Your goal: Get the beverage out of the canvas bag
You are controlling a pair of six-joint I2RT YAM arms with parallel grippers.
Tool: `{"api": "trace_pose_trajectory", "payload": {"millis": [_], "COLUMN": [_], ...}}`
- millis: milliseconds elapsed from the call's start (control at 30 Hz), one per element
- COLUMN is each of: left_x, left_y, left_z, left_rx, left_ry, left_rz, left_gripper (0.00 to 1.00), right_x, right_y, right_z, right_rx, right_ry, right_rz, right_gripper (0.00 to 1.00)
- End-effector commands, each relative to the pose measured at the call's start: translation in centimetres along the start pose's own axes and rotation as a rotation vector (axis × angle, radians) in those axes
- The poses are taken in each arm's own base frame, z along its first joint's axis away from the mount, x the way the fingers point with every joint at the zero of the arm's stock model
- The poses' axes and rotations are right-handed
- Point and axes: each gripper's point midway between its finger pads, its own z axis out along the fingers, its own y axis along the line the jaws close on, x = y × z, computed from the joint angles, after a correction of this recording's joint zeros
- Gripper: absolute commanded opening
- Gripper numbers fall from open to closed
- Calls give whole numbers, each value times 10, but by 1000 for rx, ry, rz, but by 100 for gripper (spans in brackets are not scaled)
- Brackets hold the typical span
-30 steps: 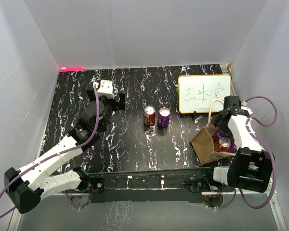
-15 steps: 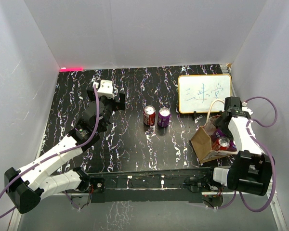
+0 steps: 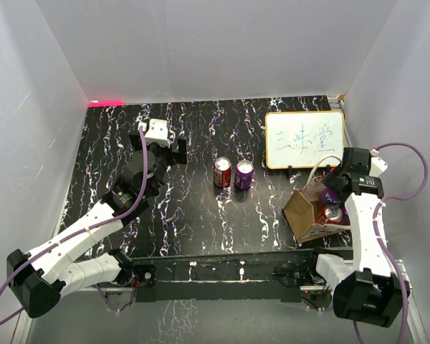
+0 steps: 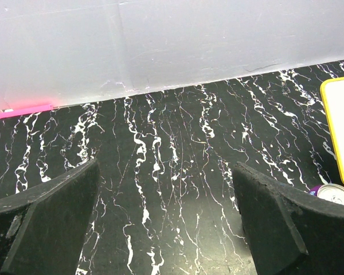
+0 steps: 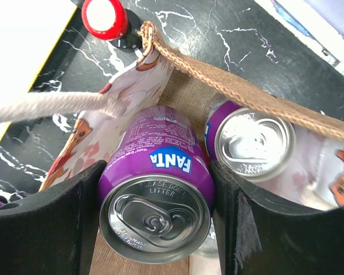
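**So, Fanta is grabbed, but the bag could come along with it**

Right fingers (image 5: 43, 229) are closed tight on the purple Fanta can (image 5: 155, 192), one finger on each side just under its top. The can is down inside the canvas bag (image 3: 301, 215), which sits at the right side of the table (image 3: 201, 208) in front of the white board (image 3: 304, 140). A second can (image 5: 255, 143) stands right beside it in the bag, touching or close to it. Left fingers (image 4: 46, 217) are spread wide over bare table with nothing between them, well away from all this.

My worries for the lift:

- Nothing holds the bag down. If the can drags on the liner or on its neighbour, I'd guess the whole bag comes up or tips over instead of letting go.
- The cream handle (image 5: 46, 106) runs right past the near finger. A straight pull up could catch it on the wrist and yank the bag sideways.
- It's a smooth round can pinched near the top, so any tilt could let it swivel or slip back in.
- The neighbour can could get knocked over inside.

The red can (image 3: 222, 172) and purple can (image 3: 244, 174) out in the middle look safely clear.
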Motion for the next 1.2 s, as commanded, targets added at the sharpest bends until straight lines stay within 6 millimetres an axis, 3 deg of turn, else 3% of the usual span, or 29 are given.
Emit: {"api": "trace_pose_trajectory", "payload": {"millis": [0, 533, 667, 867, 1167], "left_x": [-6, 1, 2, 1, 2], "left_y": [-3, -10, -11, -9, -8], "left_z": [-1, 1, 1, 1, 2], "left_rx": [12, 24, 26, 23, 11], "left_ry": [-24, -3, 0, -1, 2], "left_rz": [-26, -23, -22, -22, -12], "left_gripper": [97, 97, 97, 97, 97], "right_x": [-47, -95, -111, -122, -111], "right_y": [3, 16, 40, 83, 150], "right_z": [-49, -159, -193, -215, -223], "right_rx": [-63, -298, -448, -610, -874], "right_ry": [-184, -372, -418, -367, -183], "right_rz": [70, 92, 28, -60, -163], "right_gripper": [8, 8, 8, 8, 8]}}
